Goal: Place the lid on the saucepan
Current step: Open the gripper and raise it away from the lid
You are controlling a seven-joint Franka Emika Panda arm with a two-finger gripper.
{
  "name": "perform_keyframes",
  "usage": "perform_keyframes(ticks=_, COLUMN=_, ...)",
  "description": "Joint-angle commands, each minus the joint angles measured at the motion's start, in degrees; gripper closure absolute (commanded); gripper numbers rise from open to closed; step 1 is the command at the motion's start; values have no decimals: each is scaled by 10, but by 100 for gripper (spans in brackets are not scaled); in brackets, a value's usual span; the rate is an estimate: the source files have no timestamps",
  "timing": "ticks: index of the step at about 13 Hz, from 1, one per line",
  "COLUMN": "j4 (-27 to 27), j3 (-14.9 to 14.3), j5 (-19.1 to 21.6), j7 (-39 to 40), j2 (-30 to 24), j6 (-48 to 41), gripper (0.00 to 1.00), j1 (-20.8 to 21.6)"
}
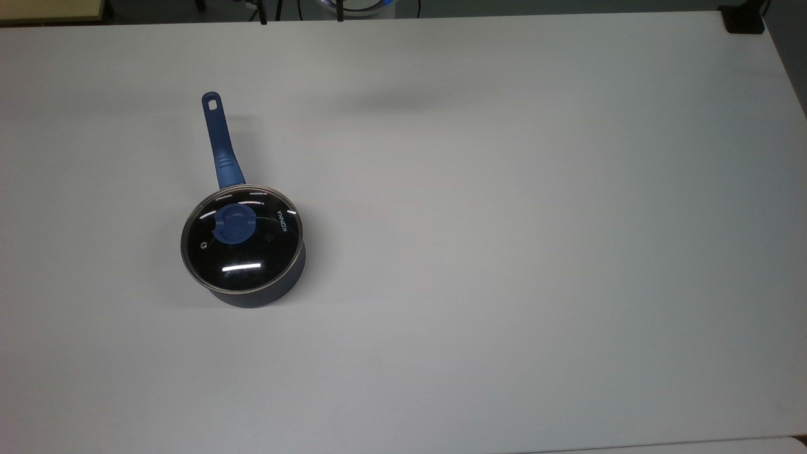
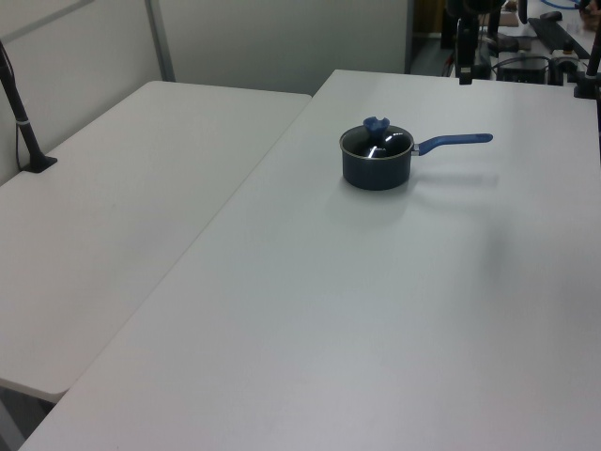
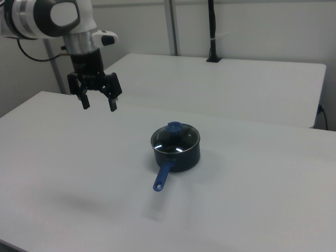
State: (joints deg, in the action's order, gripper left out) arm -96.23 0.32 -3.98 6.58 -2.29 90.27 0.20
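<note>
The glass lid (image 1: 241, 238) with its blue knob (image 1: 234, 226) rests flat on the dark saucepan (image 1: 268, 295). The pan's long blue handle (image 1: 220, 142) points toward the top view's top edge. In the left view the lid (image 2: 376, 141) covers the saucepan (image 2: 376, 171). The right view shows the lid (image 3: 176, 138) on the saucepan (image 3: 181, 158) too. My gripper (image 3: 98, 106) hangs open and empty, high above the table and well to the right view's left of the pan. Its fingertips (image 1: 263, 19) peek in at the top view's top edge.
The pan stands on a wide white table (image 1: 504, 252). A second white table (image 2: 113, 216) adjoins it at the left view's left, with a black clamped post (image 2: 21, 113). A black object (image 1: 744, 19) sits at the top view's top right corner.
</note>
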Motion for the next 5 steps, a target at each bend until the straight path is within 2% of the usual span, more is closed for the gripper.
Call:
perform_keyframes(ticks=1, j4=10, j3=1, j5=-5, j7=-49, j2=14, j6=-6, gripper=0, j1=4)
perform_keyframes(ticks=5, j4=10, j3=1, j5=-3, j7=-49, j2=14, j6=1, gripper=0, j1=3)
